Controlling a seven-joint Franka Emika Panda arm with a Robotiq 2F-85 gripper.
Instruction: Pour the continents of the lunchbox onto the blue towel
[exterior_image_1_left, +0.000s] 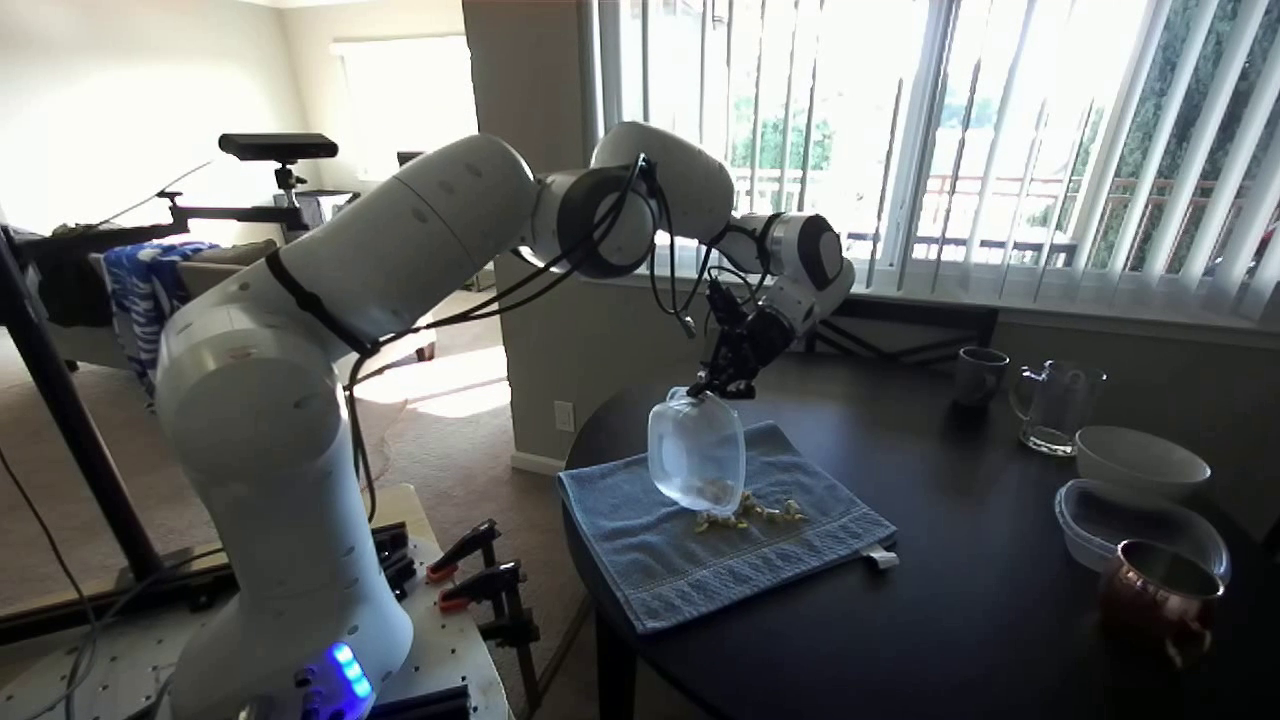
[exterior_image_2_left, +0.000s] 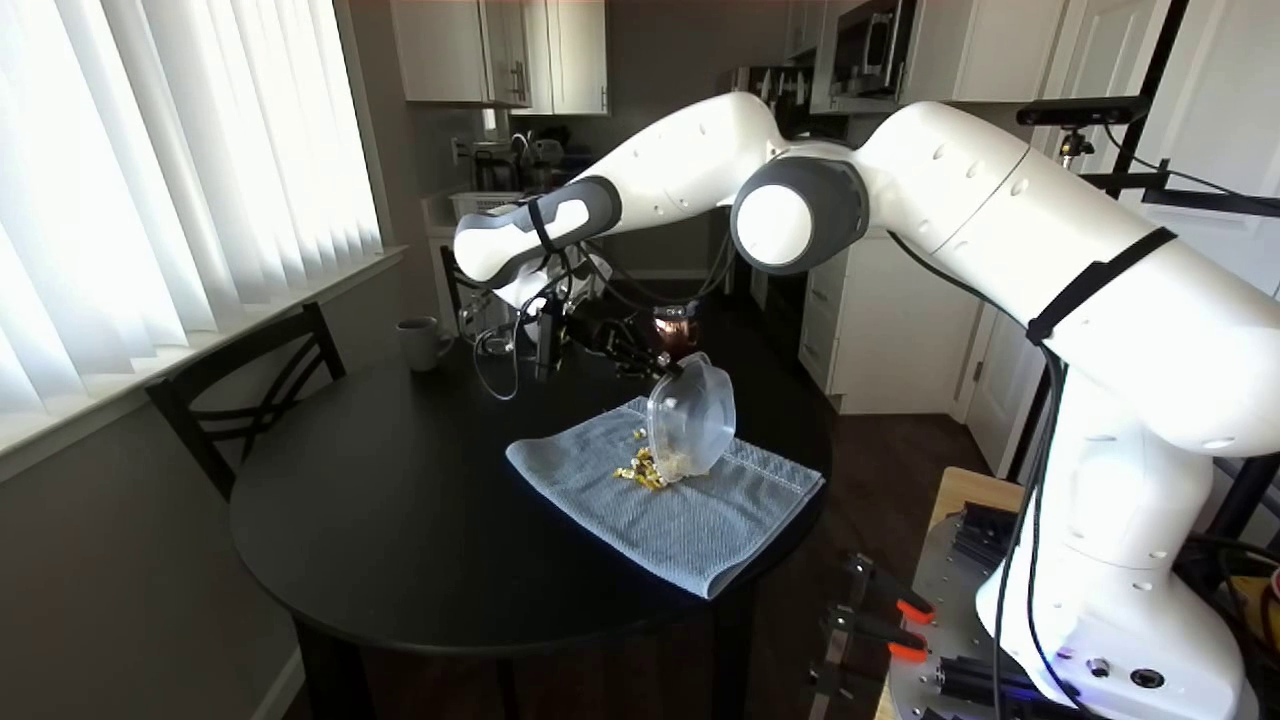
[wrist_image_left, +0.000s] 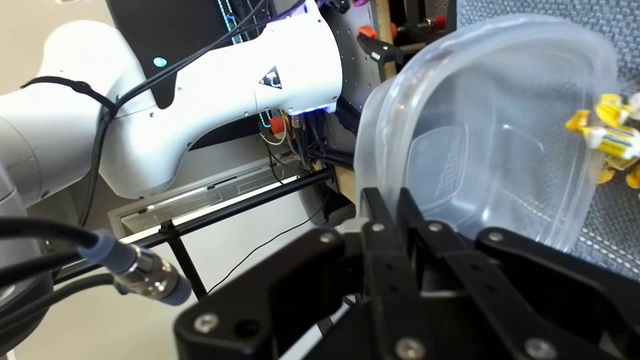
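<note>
The clear plastic lunchbox is tipped on its side over the blue towel, its mouth turned away from the robot's base. Yellow-and-white wrapped candies lie in a loose little heap on the towel by its lower rim; whether that rim touches the cloth I cannot tell. The gripper pinches the upper rim between its fingers. Above, the wrist folds back, so the gripper slants down toward the base; the Panda arm, elbow bent and raised, arches out over the dark round table.
</note>
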